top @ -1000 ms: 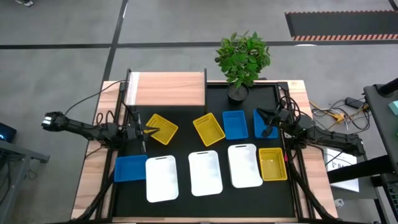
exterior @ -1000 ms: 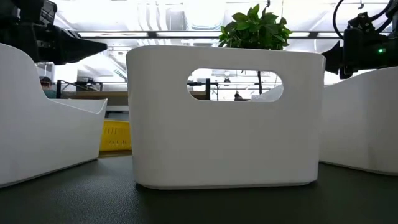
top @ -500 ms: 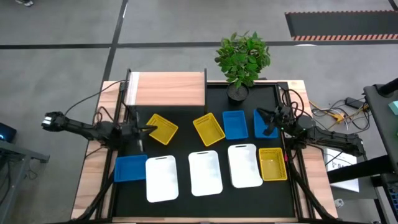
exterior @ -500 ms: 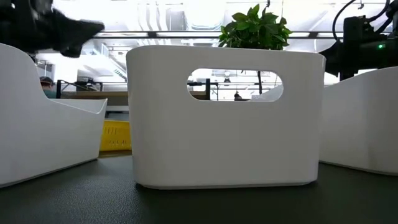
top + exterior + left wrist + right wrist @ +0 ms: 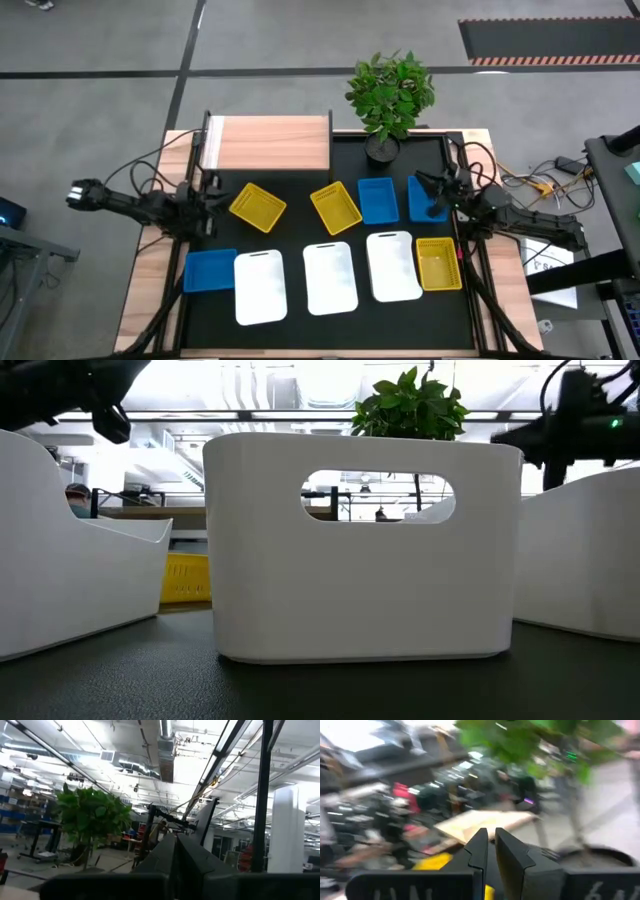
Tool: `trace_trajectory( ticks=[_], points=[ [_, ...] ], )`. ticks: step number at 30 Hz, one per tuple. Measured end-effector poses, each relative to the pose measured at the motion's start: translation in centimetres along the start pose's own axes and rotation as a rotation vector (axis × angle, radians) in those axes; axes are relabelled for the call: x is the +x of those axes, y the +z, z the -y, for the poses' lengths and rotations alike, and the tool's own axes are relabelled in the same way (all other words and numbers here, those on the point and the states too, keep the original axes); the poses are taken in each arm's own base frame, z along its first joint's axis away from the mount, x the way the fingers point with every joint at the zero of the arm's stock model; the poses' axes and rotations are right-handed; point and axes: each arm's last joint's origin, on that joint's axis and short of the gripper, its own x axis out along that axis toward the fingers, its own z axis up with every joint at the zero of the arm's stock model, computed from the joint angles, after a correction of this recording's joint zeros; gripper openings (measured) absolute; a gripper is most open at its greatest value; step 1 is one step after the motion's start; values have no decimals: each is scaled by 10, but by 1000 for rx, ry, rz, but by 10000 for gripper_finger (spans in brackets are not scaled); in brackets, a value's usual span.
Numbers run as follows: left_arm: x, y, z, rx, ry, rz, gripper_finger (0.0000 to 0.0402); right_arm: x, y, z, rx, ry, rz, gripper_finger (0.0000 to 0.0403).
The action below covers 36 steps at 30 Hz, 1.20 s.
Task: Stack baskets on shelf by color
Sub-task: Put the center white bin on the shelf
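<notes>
nine baskets lying loose on the black table (image 5: pixel 455 150), none stacked, none on the shelf (image 5: pixel 270 143) at upper centre-left of the high view; sorting by colour judged not yet begun.

yellow ones at centre-left (image 5: pixel 257 206), centre (image 5: pixel 335 208) and lower right (image 5: pixel 438 263); blue at lower left (image 5: pixel 210 270), centre-right (image 5: pixel 377 199) and right (image 5: pixel 425 199); three white in a row along the lower middle (image 5: pixel 329 276).

left gripper (image 5: pixel 213 196) at left, just beside the first yellow basket, fingers pressed shut on nothing. right gripper (image 5: pixel 428 185) over the right blue basket, nearly closed, nothing seen between the fingers; probably lining up a pick.

from the low view, mostly white basket walls, the nearest filling the middle of the frame, heights but no layout. from the left wrist view, closed fingers (image 5: pixel 175 857) aimed level past the plant (image 5: pixel 92 817). right wrist view smeared; shelf top (image 5: pixel 487 822) ahead.
</notes>
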Motion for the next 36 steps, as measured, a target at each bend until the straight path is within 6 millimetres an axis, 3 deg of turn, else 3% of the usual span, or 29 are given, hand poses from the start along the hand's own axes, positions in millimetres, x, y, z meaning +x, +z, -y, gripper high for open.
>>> trace_trajectory(
  ticks=[5, 9, 15, 19, 25, 33, 36],
  points=[
    [2, -4, 1, 7, 2, -21, 2, 1, 16, -10, 25, 231, 130, 27],
    [4, -6, 1, -6, 4, -27, 2, 4, 22, -15, -7, 303, 198, 27],
    [6, -11, 2, -56, 9, -61, 2, 19, 28, -26, -111, 315, 130, 27],
    [7, -14, 2, -50, 10, -81, 2, 40, 30, -41, -195, 345, 32, 27],
    [8, -17, 2, -104, 15, -103, 2, 62, 23, -68, -317, 431, -82, 27],
    [13, -26, 3, -151, 47, -149, 2, 82, 8, -120, -445, 530, -195, 27],
    [20, -26, 6, -150, 48, -149, 2, 91, 14, -142, -462, 578, -178, 27]
  ],
)
